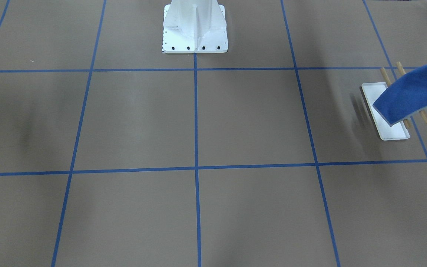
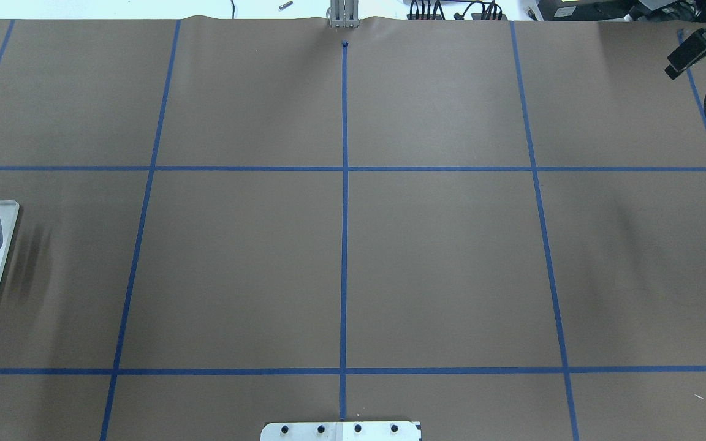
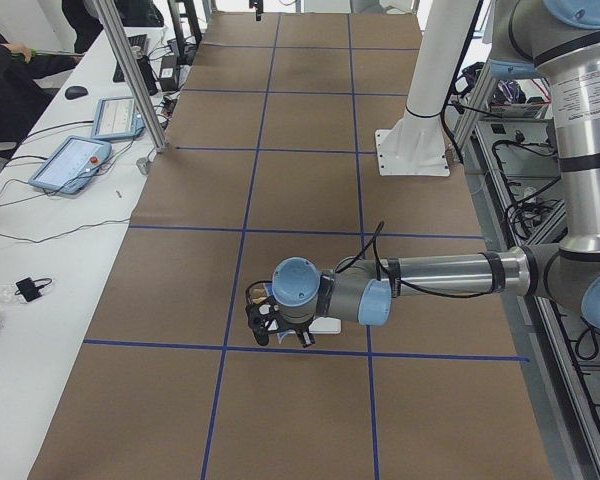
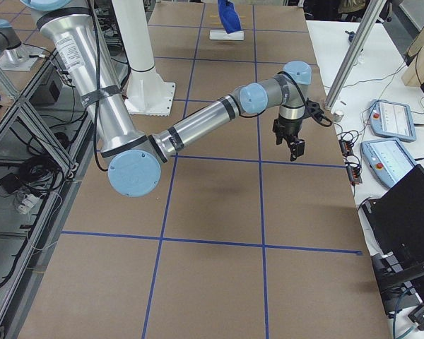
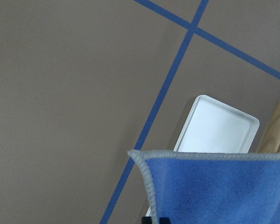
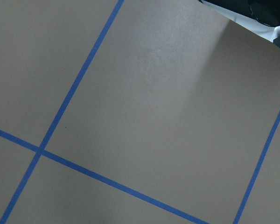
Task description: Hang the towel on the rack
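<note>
1. Step in hand: the towel (image 1: pixel 410 96) is up off the desk (image 1: pixel 235 118) and held over the rack (image 1: pixel 391 131). This is the drape stage; the hang is not yet done.
2. The left hand (image 3: pixel 277 328) looks closed on one end of the towel. Its fingers are mostly out of frame, so I judge this from the cloth hanging off it in mid-air.
3. The towel slopes down and away from the left hand. Its free corner is lowest, below the hand and above the rack's white tray (image 5: pixel 219 130).
4. The rack sits right beneath the left hand and the cloth. In the front view the wooden rods (image 1: pixel 385 76) pass behind the towel, and I cannot tell if the cloth touches a rod or only hangs in front.
5. The right hand (image 4: pixel 294 147) is well apart from the left hand, over bare desk. It is fully open. Nothing is seen in it, and its wrist view shows only desk and tape lines (image 6: pixel 84 170).
6. Next move, my judgement: carry the left hand across the rods so the free end drops on the far side of one rod. Then lower it until the towel's middle rests on that rod, and only then open.
7. It calls for laying the towel's length across the rod. Letting go early or off-centre would likely let the soft cloth slide off into the tray.
</note>
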`<state>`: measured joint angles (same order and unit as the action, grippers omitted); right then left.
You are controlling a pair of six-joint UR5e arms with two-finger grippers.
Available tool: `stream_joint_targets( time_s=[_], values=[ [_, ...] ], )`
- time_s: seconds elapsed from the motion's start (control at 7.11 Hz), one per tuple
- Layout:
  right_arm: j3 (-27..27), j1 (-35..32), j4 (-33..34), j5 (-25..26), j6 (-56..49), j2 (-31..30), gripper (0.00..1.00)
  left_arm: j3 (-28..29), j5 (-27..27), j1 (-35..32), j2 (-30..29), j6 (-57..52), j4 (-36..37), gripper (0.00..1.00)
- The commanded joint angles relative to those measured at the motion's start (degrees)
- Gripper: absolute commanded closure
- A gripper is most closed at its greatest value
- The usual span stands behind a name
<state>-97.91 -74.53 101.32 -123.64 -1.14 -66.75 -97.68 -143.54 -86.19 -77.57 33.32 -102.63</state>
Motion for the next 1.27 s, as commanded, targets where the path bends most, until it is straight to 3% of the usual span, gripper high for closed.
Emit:
stream_joint_targets(
  time_s=[0.0,0.14,0.42,0.7,0.99,1.13],
  values=[
    [0.26,-0.17,0.02,-0.03,-0.53,-0.57,0.0,-0.23,0.01,-0.47,-6.15,1.14,6.0,0.01],
    [0.78,-0.96,1.15,-0.2,-0.8,-0.92,0.0,-0.23,0.1,-1.17,-9.76,0.0,9.7,0.01],
    [1.05,-3.58,3.18,0.23,-8.13,-5.9,0.0,-0.23,0.36,-3.09,-12.33,-1.49,10.09,0.01],
    [2.01,-7.1,3.1,-0.55,-9.41,-11.62,0.0,1.86,4.92,-4.86,-13.13,-20.27,10.26,0.01],
    [3.68,-12.89,0.92,-6.5,-9.15,-20.38,0.0,5.91,4.76,-7.4,-13.83,-25.49,9.74,0.01],
    [3.95,-15.88,-3.19,-8.79,-8.54,-25.05,0.0,6.44,4.76,-7.59,-13.66,-25.5,9.65,0.01]
  ],
)
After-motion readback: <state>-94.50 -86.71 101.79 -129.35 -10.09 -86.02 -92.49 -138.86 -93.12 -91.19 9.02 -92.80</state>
